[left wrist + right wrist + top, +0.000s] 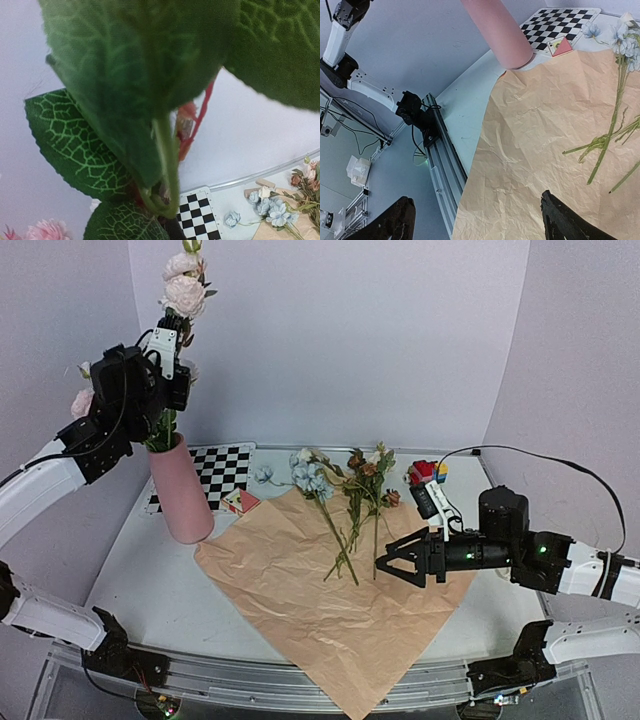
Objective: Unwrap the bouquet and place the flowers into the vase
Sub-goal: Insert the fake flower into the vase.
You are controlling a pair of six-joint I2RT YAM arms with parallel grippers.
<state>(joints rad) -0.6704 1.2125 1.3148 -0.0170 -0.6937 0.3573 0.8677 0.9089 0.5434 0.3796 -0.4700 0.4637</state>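
Observation:
The pink vase [182,495] stands at the left on the table, also seen in the right wrist view [497,32]. My left gripper [172,365] hovers above it, shut on a green flower stem [167,160] whose foot reaches into the vase mouth; its pale pink blooms [185,285] rise overhead. Big leaves [125,75] hide the fingers in the left wrist view. The kraft paper [330,590] lies spread flat, with blue [310,475] and rust-brown flowers [366,466] lying on it. My right gripper [385,565] [477,225] is open low over the paper, beside the stem ends [605,145].
A checkerboard mat [225,470] and a small red card [242,502] lie behind the vase. A colourful toy-brick block [428,473] sits at the back right. The paper's near corner hangs over the metal front rail [250,670]. Walls close in left, back and right.

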